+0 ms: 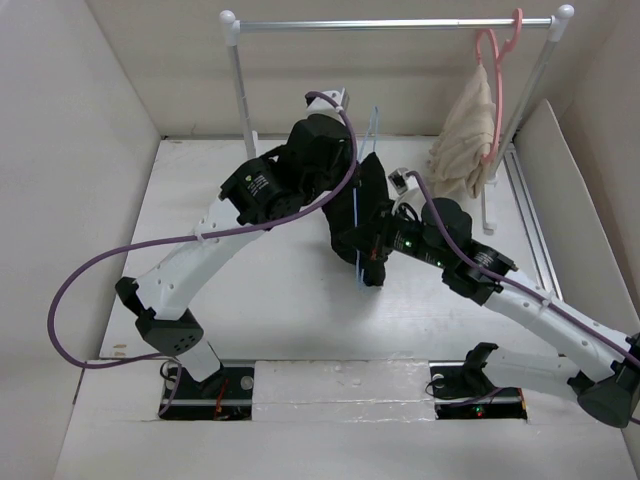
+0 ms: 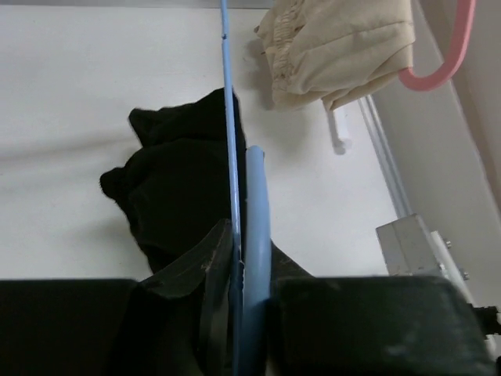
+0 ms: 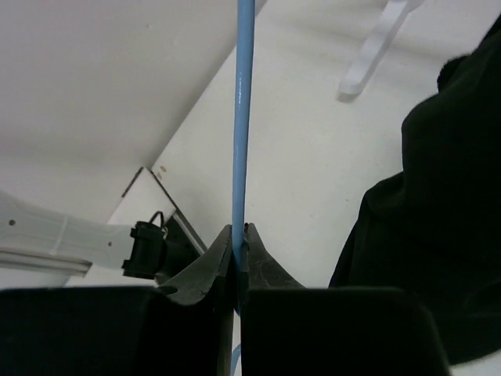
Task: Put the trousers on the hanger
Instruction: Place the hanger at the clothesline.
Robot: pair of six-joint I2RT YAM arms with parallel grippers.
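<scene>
At the centre of a white tabletop (image 1: 250,300), two robot arms meet over a light-blue hanger (image 2: 228,117) and a pair of black trousers (image 2: 176,188). The left arm (image 1: 230,235) rises from its base at the near edge and bends inward, its wrist poised above the middle of the surface. The right arm (image 1: 540,310) sweeps in low from the opposite corner, with its wrist angled toward the same spot.

The left tool (image 2: 239,258) is closed on the hanger, with the thin rod and a broader blue part pinched between its fingers. The right tool (image 3: 239,235) is also clamped shut on the slim blue rod, which runs straight up from between its fingertips.

The trousers sit bunched in a dark heap just beside the hanger, between the two wrists. The fabric touches the rod in the left wrist view, though whether any of it hangs over the hanger cannot be told.

Behind them stands a white garment rack (image 1: 390,23). A pink hanger (image 1: 495,90) hooked near its right end carries a beige garment (image 1: 462,140), which droops close to the rack's right post.

A metal rail (image 1: 530,210) runs along the tabletop's right side. Plain pale walls (image 1: 70,150) enclose the workspace on three sides, and a purple cable (image 1: 90,270) loops out from the left arm.
</scene>
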